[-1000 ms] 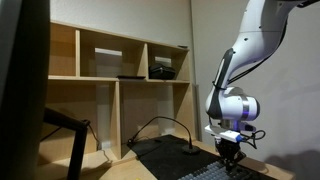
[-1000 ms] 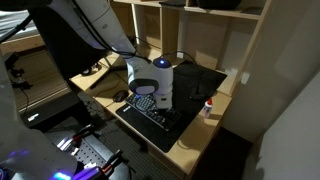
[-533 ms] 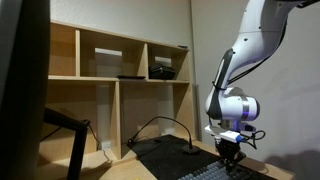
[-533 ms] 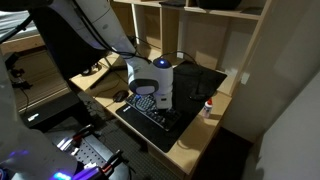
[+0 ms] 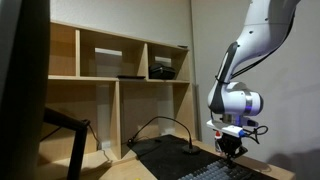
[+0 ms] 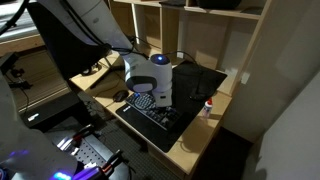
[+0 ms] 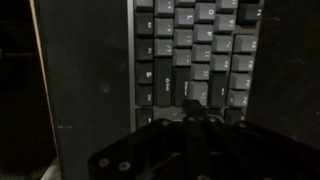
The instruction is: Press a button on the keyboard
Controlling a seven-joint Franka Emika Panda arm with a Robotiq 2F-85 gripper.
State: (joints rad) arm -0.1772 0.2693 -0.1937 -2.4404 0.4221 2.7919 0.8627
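Observation:
The keyboard (image 7: 200, 50) is dark with rows of greyish square keys and runs down the middle of the wrist view. It lies on a black mat and shows low in both exterior views (image 5: 212, 173) (image 6: 158, 117). My gripper (image 7: 192, 106) is shut, its fingertips together and pointing down over a key near the keyboard's right end. In an exterior view the gripper (image 5: 232, 151) hangs a little above the keyboard. In the other exterior view the gripper's white wrist body (image 6: 150, 88) hides the fingertips and part of the keyboard.
The black mat (image 6: 192, 82) lies on a wooden desk (image 6: 195, 135). A small white bottle with a red cap (image 6: 208, 108) stands beside the mat. A dark mouse (image 6: 120, 96) lies near the keyboard. Wooden shelves (image 5: 120, 60) and a looping cable (image 5: 160, 122) are behind.
The gripper has risen a little and shifted slightly sideways from the keyboard. The keyboard has not moved.

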